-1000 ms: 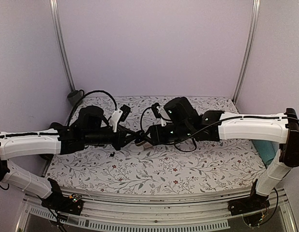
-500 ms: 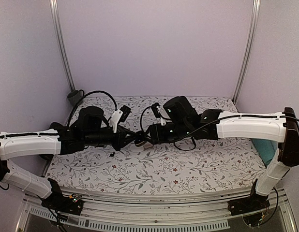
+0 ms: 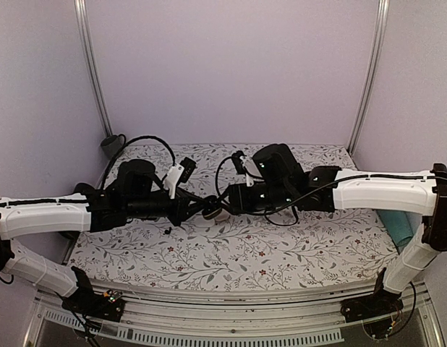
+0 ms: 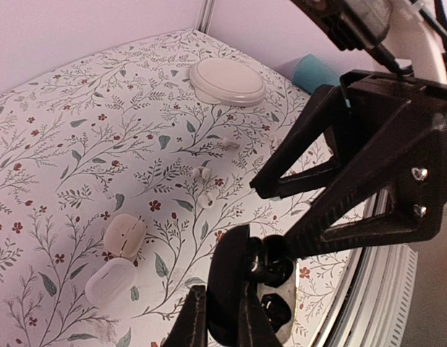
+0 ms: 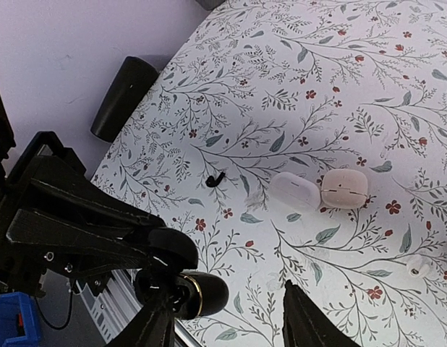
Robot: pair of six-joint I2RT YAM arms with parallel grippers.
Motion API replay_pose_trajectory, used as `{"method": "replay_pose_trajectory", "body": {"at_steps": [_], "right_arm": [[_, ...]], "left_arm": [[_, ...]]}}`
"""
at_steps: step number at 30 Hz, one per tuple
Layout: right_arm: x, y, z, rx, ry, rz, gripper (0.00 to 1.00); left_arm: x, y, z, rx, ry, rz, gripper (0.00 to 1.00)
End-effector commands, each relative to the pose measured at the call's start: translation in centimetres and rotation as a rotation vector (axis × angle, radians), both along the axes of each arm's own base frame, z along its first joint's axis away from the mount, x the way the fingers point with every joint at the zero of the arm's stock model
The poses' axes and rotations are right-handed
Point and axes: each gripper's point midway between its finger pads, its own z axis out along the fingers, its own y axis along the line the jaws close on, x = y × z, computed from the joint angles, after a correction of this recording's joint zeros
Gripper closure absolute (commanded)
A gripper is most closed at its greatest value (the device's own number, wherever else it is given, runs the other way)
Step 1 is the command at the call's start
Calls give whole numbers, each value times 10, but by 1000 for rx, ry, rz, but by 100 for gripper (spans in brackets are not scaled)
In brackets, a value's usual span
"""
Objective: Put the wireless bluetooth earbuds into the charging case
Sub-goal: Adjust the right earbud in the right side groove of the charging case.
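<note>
From above, the charging case (image 3: 210, 212) hangs over the table (image 3: 281, 253), clamped in the left gripper (image 3: 206, 210), with the right gripper (image 3: 225, 205) just beside it. The left wrist shows the case hinged open, its lid in that grip, and the right claw half-spread and empty just above its glossy wells; what fills them I cannot tell. From the right wrist, a tiny black hook on the table well beyond the case looks like an earbud (image 5: 215, 178): probably light and slick, best pinched across its body.
</note>
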Motion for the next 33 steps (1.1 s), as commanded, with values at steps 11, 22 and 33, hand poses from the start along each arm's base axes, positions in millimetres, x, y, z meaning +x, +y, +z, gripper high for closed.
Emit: {"method": "replay_pose_trajectory", "body": {"at_steps": [11, 22, 33], "right_arm": [[2, 6, 1, -37, -35, -15, 48], [5, 10, -22, -121, 7, -56, 50], [13, 23, -54, -149, 37, -101, 50]], "left_arm": [[2, 0, 17, -17, -50, 13, 100], [2, 3, 24, -5, -94, 15, 100], [-4, 0, 21, -53, -86, -4, 100]]}}
